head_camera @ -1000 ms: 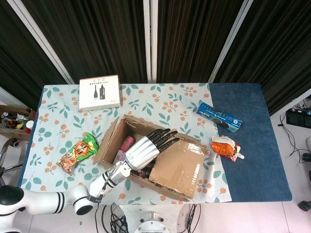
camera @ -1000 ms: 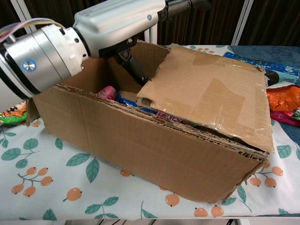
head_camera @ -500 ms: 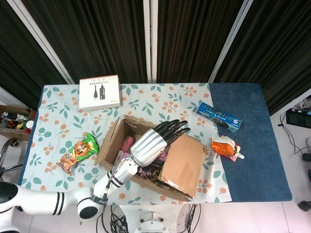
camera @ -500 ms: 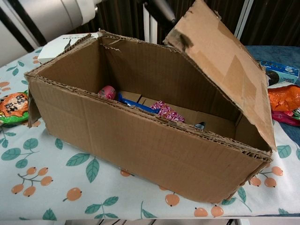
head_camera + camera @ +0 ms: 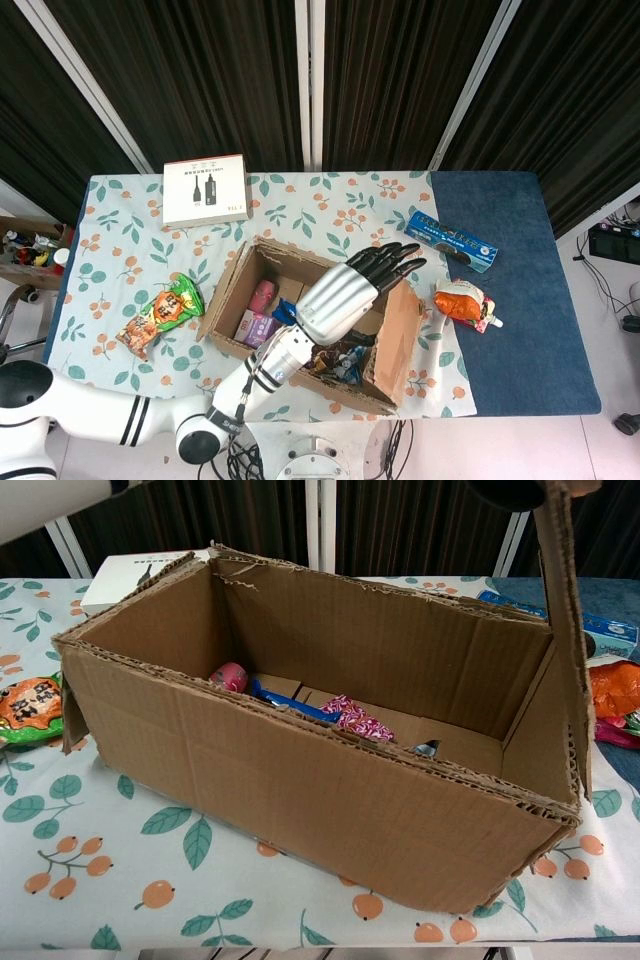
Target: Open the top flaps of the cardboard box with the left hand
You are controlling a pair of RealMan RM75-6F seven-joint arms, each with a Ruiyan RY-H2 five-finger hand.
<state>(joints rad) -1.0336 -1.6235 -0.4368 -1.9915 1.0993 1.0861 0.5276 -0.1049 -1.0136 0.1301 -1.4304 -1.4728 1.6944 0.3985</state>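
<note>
Cardboard flap [image 5: 398, 335] at the box's [image 5: 262, 362] right end now stands upright, lifted from flat; my left hand [image 5: 352, 290] keeps fingers together against it, so it's nearly open.

We are seeing the left hand [image 5: 345, 292] moving toward the right of the head view and climbing out of the top of the chest view. The right flap [image 5: 562, 620], lying almost flat over the cardboard box [image 5: 300, 780] a second ago, is now standing upright. The snack packets [image 5: 345, 716] inside are coming into plain sight.
</note>
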